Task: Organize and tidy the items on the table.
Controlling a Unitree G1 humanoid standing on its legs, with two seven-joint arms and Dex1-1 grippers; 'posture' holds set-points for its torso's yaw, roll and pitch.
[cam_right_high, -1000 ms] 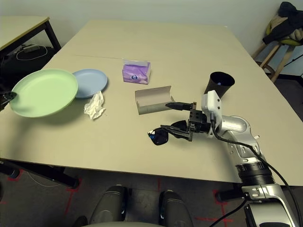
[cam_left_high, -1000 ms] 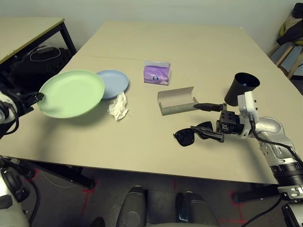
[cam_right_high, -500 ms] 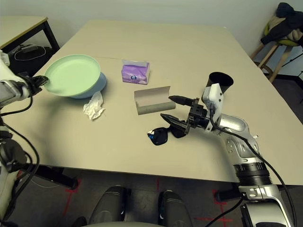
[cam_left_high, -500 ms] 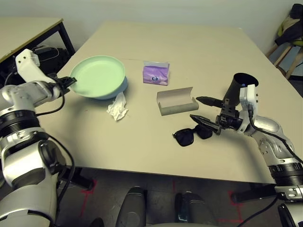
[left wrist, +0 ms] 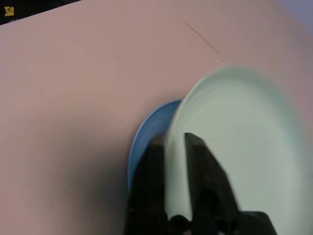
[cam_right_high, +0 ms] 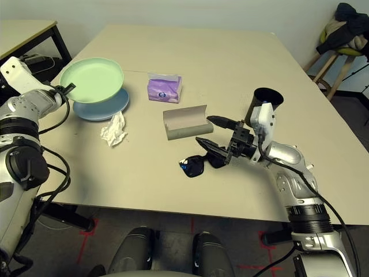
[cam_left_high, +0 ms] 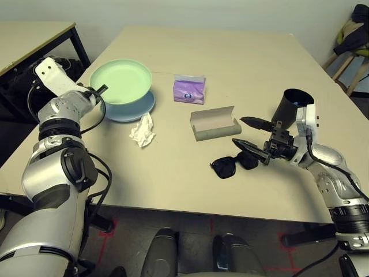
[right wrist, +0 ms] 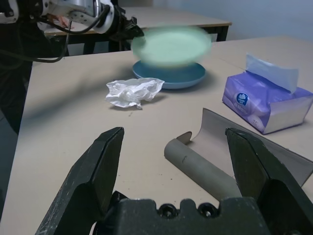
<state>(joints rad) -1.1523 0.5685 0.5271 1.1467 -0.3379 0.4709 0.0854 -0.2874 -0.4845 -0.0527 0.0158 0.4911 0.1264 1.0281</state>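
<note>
My left gripper (cam_left_high: 102, 89) is shut on the rim of the light-green plate (cam_left_high: 121, 81), which is held tilted in the air above the light-blue plate (cam_left_high: 131, 109) at the table's (cam_left_high: 230, 52) left side. In the left wrist view the green rim (left wrist: 234, 147) passes between the black fingers (left wrist: 146, 186). A crumpled white tissue (cam_left_high: 143, 131) lies just in front of the plates. My right gripper (cam_left_high: 237, 131) stands open just above the black sunglasses (cam_left_high: 233, 164), next to the open grey-beige glasses case (cam_left_high: 214, 124). The black cup (cam_left_high: 294, 107) stands behind my right wrist. The purple tissue pack (cam_left_high: 190, 89) is mid-table.
A smaller table with black legs (cam_left_high: 34, 32) stands off to the far left, with cables below it. A chair with clothes (cam_left_high: 354, 40) is at the far right. The table's near edge (cam_left_high: 173, 205) runs close in front of the sunglasses.
My left arm has carried the green plate from above the table's left part to over the blue plate. My right gripper has turned a little beside the sunglasses and stays open.
</note>
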